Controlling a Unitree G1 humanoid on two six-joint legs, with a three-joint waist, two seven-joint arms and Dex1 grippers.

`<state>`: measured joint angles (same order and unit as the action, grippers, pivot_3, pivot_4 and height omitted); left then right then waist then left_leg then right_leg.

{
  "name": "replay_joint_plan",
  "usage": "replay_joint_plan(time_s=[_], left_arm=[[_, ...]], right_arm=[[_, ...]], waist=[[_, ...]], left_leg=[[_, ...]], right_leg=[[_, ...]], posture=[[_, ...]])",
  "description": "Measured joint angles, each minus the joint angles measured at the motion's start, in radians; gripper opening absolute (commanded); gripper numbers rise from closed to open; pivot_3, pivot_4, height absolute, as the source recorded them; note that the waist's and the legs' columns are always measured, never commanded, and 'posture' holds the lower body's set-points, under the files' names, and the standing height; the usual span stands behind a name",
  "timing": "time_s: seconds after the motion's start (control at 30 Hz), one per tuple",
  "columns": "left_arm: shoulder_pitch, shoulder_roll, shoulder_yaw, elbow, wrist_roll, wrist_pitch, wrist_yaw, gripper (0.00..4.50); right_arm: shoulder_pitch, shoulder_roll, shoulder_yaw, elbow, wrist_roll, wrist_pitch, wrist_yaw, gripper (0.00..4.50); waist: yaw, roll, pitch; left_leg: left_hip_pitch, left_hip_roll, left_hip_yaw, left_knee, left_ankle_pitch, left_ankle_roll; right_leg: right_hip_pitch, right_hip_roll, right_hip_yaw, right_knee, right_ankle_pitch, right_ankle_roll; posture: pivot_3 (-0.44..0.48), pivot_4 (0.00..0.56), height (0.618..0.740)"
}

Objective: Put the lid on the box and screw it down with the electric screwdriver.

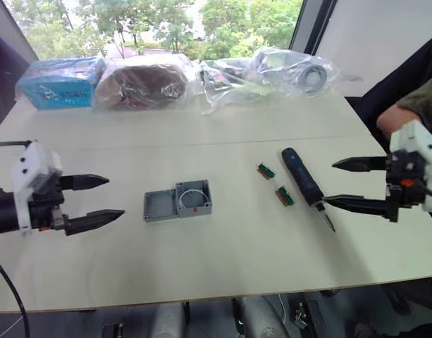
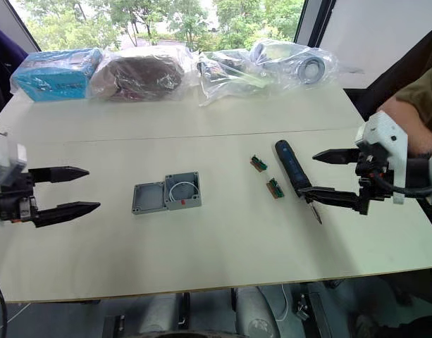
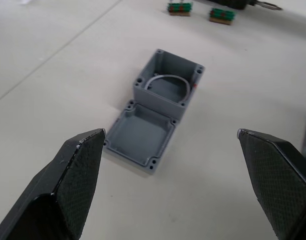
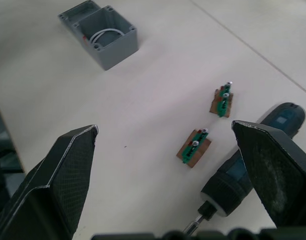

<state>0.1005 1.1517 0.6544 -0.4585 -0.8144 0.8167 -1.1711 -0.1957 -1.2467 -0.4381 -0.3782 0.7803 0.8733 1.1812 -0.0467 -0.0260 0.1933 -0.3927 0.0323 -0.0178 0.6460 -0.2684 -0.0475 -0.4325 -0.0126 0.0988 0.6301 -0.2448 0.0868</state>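
The lid (image 1: 161, 205) lies inner face up on the desk (image 1: 223, 260), touching the box (image 1: 194, 198), straight ahead of the left gripper (image 1: 103, 198), whose fingers are spread wide and empty; the right gripper (image 1: 342, 184) is likewise held apart over the electric screwdriver (image 1: 304, 179).

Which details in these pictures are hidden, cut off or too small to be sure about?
- Lid: its outer face lies against the table in every view, so any mark there is hidden.
- Screwdriver: right wrist view, partly behind a finger of the right end effector.
- Two green-and-red pieces: too small to identify.
- Plastic bags: contents unclear through the wrapping.
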Motion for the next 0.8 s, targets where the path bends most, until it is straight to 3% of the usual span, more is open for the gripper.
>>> replay_joint_plan(time_s=[0.6, 0.7, 0.8], left_arm=[[0.0, -0.014, -0.037, 0.081, 0.084, -0.13, -0.106, 4.36], [-0.078, -0.027, -0.134, 0.085, 0.087, -0.137, -0.071, 4.36], [-0.222, -0.061, -0.332, 0.091, 0.138, -0.182, -0.064, 4.36]], right_arm=[[-0.064, 0.022, 0.078, -0.016, 0.011, -0.001, -0.049, 4.5], [-0.092, 0.061, 0.104, -0.026, 0.01, 0.0, -0.097, 4.5], [-0.106, 0.105, 0.15, -0.059, 0.009, -0.001, -0.14, 4.5]], waist=[[0.0, 0.002, 0.001], [0.002, 0.002, 0.001], [0.004, 0.001, 0.001]], left_leg=[[0.0, 0.0, 0.004, 0.002, 0.0, 0.0], [0.001, 0.0, 0.005, 0.003, 0.0, 0.0], [0.001, 0.0, 0.004, 0.004, 0.0, 0.0]], right_leg=[[-0.001, 0.0, 0.004, 0.002, 0.0, 0.0], [0.0, 0.0, 0.004, 0.003, 0.001, 0.0], [0.0, 0.0, 0.004, 0.003, 0.002, -0.001]], posture=[[0.0, 0.15, 0.74], [0.0, 0.15, 0.74], [0.0, 0.15, 0.74]])
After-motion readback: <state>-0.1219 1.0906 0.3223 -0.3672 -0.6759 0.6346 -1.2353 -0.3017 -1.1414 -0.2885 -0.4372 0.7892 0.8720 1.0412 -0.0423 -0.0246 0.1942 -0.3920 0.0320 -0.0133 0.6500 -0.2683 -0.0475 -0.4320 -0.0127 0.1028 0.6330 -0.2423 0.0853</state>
